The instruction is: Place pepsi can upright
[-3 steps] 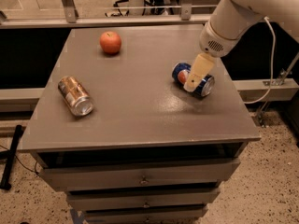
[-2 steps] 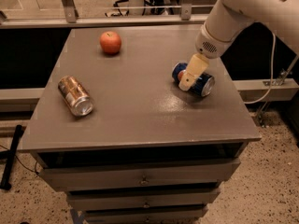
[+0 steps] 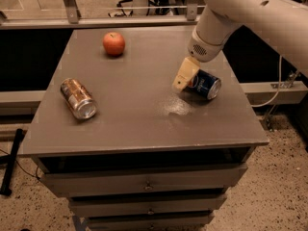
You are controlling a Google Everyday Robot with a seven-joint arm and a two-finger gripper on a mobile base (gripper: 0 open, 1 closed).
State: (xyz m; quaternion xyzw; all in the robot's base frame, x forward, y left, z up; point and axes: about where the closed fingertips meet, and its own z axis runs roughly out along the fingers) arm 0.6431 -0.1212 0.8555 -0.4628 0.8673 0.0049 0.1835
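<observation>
The pepsi can (image 3: pixel 206 84) is dark blue with a silver end. It lies on its side on the right part of the grey table top (image 3: pixel 139 95), its silver end pointing right and toward the front. My gripper (image 3: pixel 185 76), beige at the tip of the white arm (image 3: pixel 250 13), hangs down from the upper right. It sits at the can's left end, close against it and partly covering that end. It is open and does not hold the can.
A bronze-brown can (image 3: pixel 78 98) lies on its side at the left of the table. A red apple (image 3: pixel 114 44) sits at the back. Drawers (image 3: pixel 144 184) run below the front edge. A rail (image 3: pixel 96 20) stands behind the table.
My gripper has moved left, from over the middle of the pepsi can to its left end. More of the can shows now. The can still lies on its side.
</observation>
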